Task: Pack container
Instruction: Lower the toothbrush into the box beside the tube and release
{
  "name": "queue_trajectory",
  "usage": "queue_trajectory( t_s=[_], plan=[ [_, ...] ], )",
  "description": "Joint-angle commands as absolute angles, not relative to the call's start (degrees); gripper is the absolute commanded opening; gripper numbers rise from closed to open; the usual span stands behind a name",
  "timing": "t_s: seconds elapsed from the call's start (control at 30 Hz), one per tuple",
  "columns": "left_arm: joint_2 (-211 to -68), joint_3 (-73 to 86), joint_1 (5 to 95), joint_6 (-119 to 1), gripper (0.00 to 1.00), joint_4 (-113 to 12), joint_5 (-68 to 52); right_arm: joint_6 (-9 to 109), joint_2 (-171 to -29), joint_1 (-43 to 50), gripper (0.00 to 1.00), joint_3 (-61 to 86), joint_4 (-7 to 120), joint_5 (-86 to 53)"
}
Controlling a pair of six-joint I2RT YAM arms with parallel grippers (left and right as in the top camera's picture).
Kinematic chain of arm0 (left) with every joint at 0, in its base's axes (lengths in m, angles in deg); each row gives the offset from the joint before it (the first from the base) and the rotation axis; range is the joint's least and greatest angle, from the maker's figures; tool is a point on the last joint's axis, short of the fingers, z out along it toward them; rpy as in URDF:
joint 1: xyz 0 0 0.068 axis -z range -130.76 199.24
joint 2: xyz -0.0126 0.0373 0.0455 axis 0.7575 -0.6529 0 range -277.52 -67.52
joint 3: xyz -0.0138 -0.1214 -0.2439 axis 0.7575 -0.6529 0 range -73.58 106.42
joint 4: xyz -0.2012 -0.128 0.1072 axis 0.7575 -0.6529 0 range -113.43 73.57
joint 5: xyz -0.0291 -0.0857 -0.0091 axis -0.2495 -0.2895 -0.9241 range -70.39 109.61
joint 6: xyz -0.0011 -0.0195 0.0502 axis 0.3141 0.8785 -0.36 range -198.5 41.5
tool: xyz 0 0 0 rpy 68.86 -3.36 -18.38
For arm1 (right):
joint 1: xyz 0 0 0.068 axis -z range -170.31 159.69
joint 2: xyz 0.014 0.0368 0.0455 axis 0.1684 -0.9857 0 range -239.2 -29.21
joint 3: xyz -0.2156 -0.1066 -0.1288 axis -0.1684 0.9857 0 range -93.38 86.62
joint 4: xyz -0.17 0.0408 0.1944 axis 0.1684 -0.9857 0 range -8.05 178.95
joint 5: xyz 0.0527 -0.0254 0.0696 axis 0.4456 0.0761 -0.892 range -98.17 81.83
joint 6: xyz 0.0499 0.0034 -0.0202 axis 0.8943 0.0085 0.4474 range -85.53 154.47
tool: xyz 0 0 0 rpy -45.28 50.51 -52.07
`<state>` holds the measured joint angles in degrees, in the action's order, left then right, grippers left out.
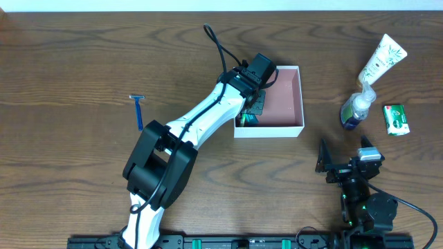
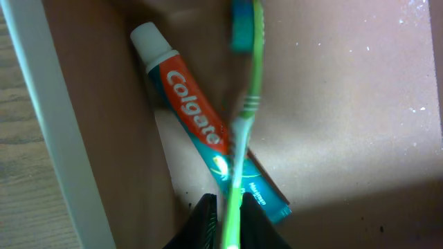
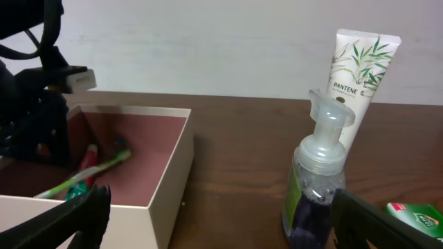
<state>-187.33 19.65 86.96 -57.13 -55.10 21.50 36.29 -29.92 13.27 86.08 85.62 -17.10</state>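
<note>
Centrally, at twelve o'clock on the tabletop (image 1: 83, 69), the container (image 1: 299, 97) receives a toothbrush (image 2: 243, 124) laid across the toothpaste (image 2: 201, 131); left jaws (image 2: 227, 225) have just let go of its handle, right jaws (image 3: 221, 221) gape idle. Next: withdraw upward

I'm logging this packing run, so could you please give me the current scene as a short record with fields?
container: white box, pink interior, centre of table
inside container: Colgate toothpaste; green toothbrush across it
left gripper: in the container, fingers either side of the toothbrush handle
right gripper: open, empty, near the table's right edge
outside, left: blue razor
outside, right: Pantene tube, pump bottle, green soap bar
</note>
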Motion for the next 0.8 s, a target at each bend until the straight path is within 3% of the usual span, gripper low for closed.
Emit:
queue_trajectory(
  t_s=[0.0,0.57,0.7,0.77],
  plan=[
    [-187.68,19.28,86.98,-56.76,0.14,-55.06,21.72,35.24,-29.59,12.63,0.99,86.30,85.53,-16.73],
    [-186.13,20.24,86.98,-57.22,0.14,-53.42,21.54,35.24,-29.59,12.63,0.99,86.30,85.51,-16.73],
    [-182.26,24.66,86.98,-58.68,0.17,-55.76,20.23,35.24,-29.59,12.63,0.99,86.30,85.53,-16.73],
    [-179.38,27.59,86.98,-59.34,0.24,-57.55,19.14,35.24,-29.59,12.61,0.99,86.30,85.53,-16.71]
  ],
)
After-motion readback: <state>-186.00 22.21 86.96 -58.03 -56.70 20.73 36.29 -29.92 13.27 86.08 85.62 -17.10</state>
